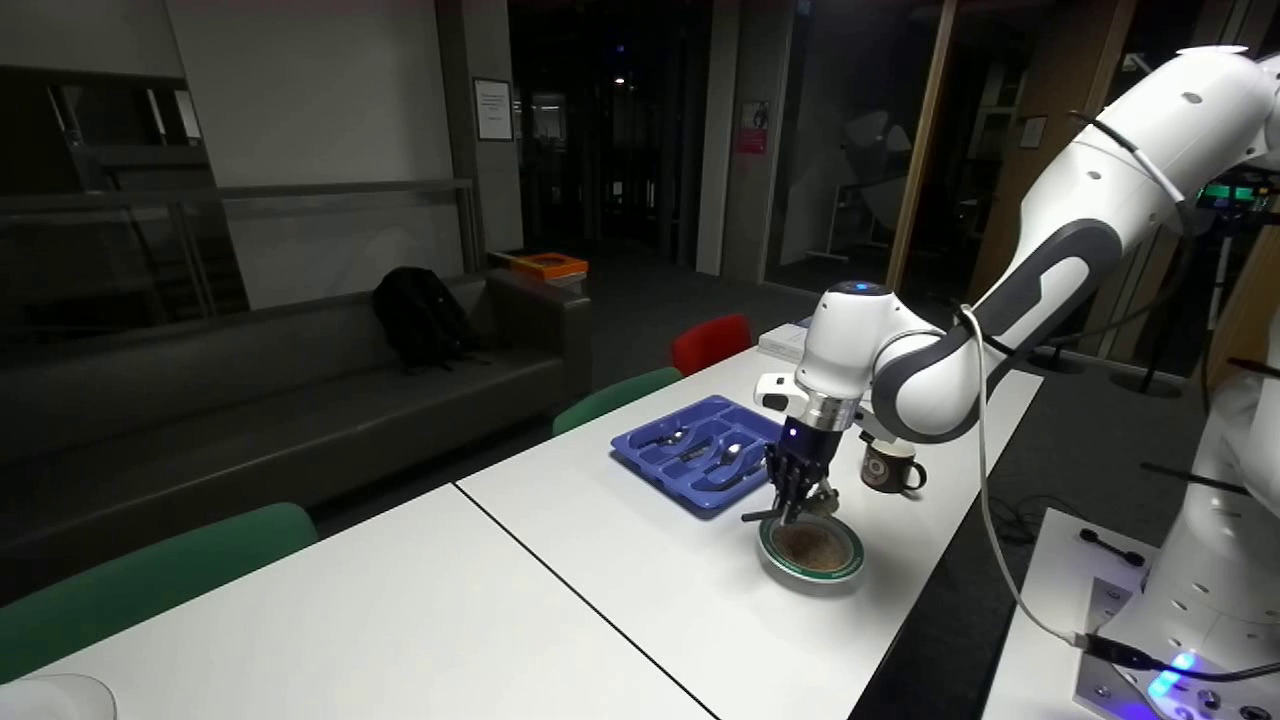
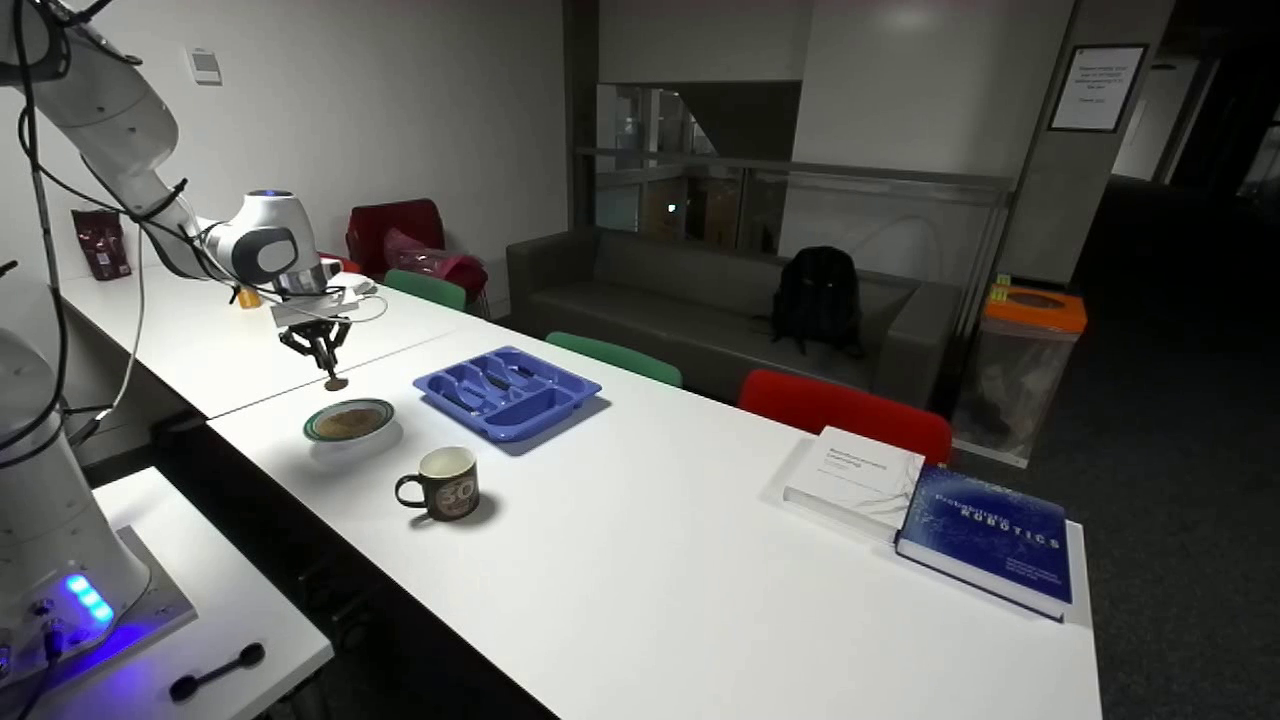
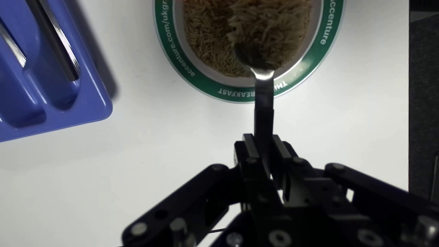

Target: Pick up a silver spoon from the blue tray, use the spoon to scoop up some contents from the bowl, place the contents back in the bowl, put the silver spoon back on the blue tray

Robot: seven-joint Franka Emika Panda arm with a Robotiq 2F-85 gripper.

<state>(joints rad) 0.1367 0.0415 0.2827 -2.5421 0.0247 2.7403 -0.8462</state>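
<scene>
My gripper (image 3: 264, 145) is shut on the dark handle of the silver spoon (image 3: 263, 75). Heaped on the spoon's head are tan, rice-like grains (image 3: 271, 29). In an exterior view the loaded spoon (image 2: 336, 383) hangs above the bowl (image 2: 352, 438), apart from it. White lettering on green rings the rim of the bowl (image 3: 187, 65), and more of the contents (image 3: 212, 48) lie inside. The bowl's upper part is cut off in the wrist view. Beyond the bowl, the blue tray (image 1: 720, 497) holds several pieces of cutlery; its corner (image 3: 92, 106) shows at the wrist view's left.
A dark mug (image 2: 450, 487) with a handle stands on the white table near the bowl. Two books, one white (image 2: 855, 480) and one blue (image 2: 985, 535), lie at a table end. The table edge (image 3: 408, 103) runs down the right of the wrist view.
</scene>
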